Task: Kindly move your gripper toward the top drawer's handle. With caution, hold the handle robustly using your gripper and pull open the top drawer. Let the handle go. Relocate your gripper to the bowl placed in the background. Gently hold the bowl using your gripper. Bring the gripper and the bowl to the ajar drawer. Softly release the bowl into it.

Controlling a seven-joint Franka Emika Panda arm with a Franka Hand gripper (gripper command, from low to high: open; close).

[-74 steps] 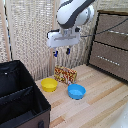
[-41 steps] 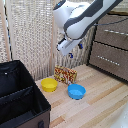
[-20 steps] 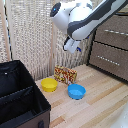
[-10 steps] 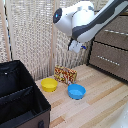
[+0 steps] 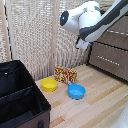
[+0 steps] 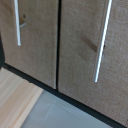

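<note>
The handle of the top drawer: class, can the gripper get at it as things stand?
Probably yes. The gripper hangs in open air beside the dresser, with nothing visible between it and the drawer fronts; the top handle itself is plain to see.

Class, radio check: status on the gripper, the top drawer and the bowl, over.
Gripper up near the dresser, jaw state unclear. Top drawer shut, handle not held. Yellow bowl on the table beside the blue bowl. No obstruction seen.
</note>
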